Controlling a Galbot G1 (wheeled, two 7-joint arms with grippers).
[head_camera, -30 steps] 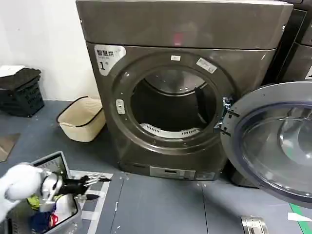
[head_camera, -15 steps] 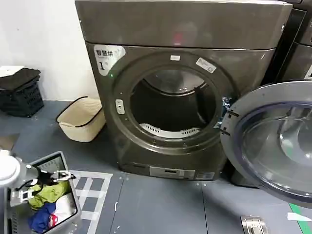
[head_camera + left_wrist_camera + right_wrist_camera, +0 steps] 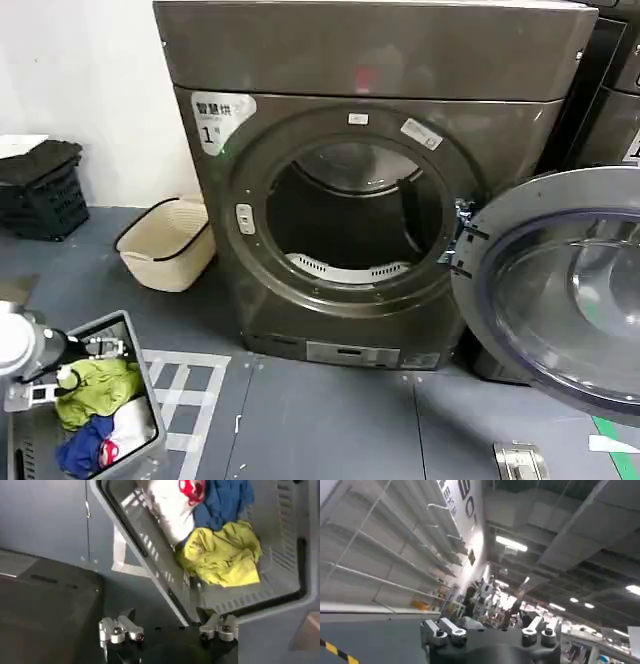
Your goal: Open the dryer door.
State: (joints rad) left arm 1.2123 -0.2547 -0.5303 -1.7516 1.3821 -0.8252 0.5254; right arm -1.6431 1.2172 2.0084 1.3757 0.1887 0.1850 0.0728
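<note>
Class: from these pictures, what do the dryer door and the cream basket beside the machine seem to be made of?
Dryer door: grey plastic inner face, matte, around clear, reflective glass or plastic. Cream basket: likely moulded plastic, smooth with a dark rim.

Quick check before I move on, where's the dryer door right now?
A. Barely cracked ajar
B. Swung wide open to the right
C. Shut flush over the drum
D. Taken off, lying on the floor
B: the dryer door hangs from its right-side hinge, its grey inner face showing, and the drum opening is fully exposed.
</note>
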